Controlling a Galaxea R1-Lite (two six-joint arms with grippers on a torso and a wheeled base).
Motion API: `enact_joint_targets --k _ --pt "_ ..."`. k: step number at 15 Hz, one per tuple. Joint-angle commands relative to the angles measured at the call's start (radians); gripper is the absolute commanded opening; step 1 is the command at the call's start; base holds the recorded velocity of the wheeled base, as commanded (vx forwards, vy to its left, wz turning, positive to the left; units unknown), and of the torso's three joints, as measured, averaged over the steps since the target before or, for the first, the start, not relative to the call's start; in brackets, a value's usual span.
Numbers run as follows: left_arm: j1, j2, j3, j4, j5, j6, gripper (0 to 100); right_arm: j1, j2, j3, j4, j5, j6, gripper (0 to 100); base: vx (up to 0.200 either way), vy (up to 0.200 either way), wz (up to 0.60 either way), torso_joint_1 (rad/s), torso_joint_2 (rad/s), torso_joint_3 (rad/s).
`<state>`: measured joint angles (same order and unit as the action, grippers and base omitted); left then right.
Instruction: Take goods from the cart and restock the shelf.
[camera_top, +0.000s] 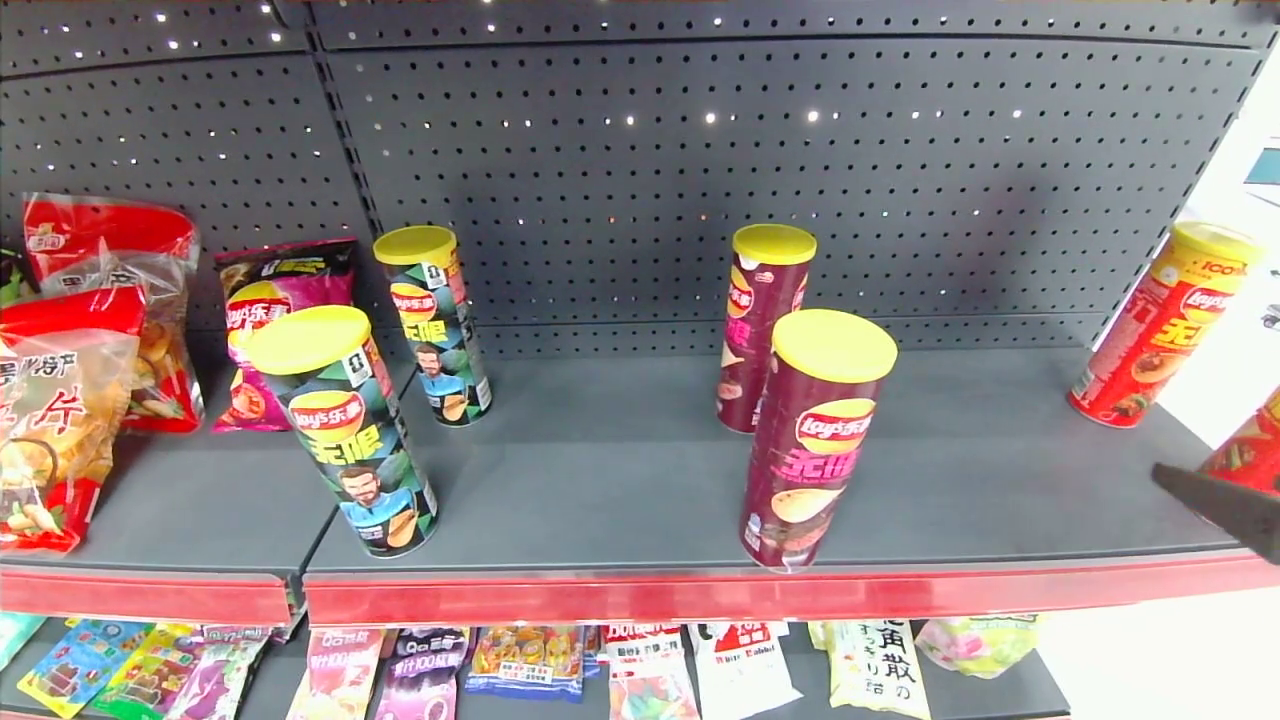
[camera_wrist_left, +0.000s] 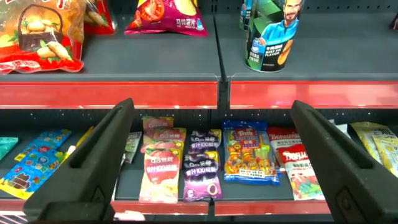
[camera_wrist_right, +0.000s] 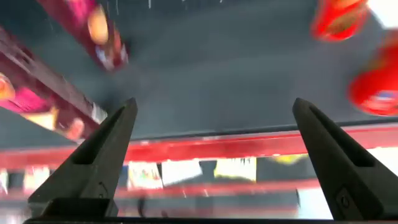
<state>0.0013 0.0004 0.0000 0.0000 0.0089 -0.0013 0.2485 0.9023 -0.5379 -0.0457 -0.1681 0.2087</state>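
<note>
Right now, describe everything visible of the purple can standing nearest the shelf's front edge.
The purple can is a tall cylinder with a glossy dark purple printed wrap and a flat yellow lid that looks plastic. It is closed and stands upright on the grey shelf, its base just behind the red edge strip. A second purple can stands behind it, partly hidden by it; contact between them cannot be told. Nothing else touches it.
</note>
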Motion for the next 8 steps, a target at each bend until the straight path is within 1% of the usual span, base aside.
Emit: enact_joint_targets --k 1,3,4,6,8 --pt "0.000 0.000 0.000 0.000 0.000 0.000 100 0.132 0.280 -0.033 -0.003 -0.071 -0.002 100 0.000 0.000 0.00 0.000 0.00 0.000" --pt "0.000 0.000 0.000 0.000 0.000 0.000 100 0.141 0.374 -0.045 -0.029 -0.077 -0.011 100 0.000 0.000 0.00 0.000 0.00 0.000" --pt "0.000 0.000 0.000 0.000 0.000 0.000 100 0.146 0.423 -0.036 -0.065 -0.083 -0.025 100 0.000 0.000 0.00 0.000 0.00 0.000" --pt "0.000 0.000 0.000 0.000 0.000 0.000 100 0.155 0.506 -0.027 -0.129 -0.136 -0.072 100 0.000 0.000 0.00 0.000 0.00 0.000" --pt "0.000 0.000 0.000 0.000 0.000 0.000 100 0.179 0.538 -0.030 -0.190 -0.139 -0.077 100 0.000 0.000 0.00 0.000 0.00 0.000"
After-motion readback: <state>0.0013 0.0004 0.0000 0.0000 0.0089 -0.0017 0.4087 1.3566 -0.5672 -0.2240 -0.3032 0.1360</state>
